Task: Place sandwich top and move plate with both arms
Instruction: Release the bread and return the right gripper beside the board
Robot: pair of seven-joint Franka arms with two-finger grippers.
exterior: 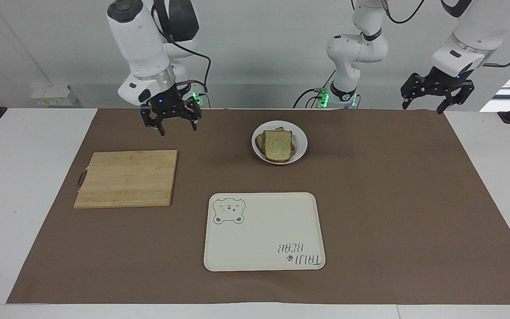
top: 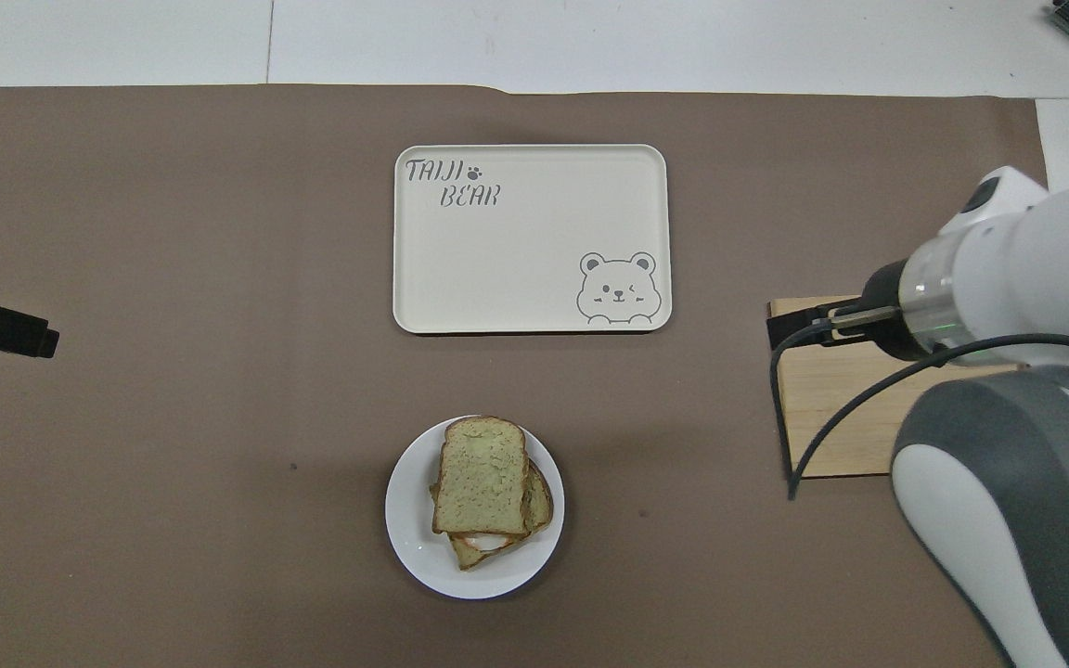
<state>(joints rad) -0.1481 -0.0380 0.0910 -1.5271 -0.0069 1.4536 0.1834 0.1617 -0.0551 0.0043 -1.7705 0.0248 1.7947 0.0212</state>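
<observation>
Speckled brown-crusted sandwich top [exterior: 278, 145] already stacked on small round white plate [exterior: 299, 148]. Right claw [exterior: 171, 125] spread, empty, over tabletop [exterior: 370, 199]; left claw [exterior: 436, 98] spread, empty, waiting. Next: right claw moves farther from plate.

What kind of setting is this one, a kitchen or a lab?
Most likely a robotics lab staged as a kitchen task: two table-mounted arms, a brown mat covering a white table, and props such as the plate, cutting board and bear tray.

A robotics lab: bench-mounted arms [exterior: 148, 40], paper-covered table [exterior: 414, 199], bare walls.
</observation>
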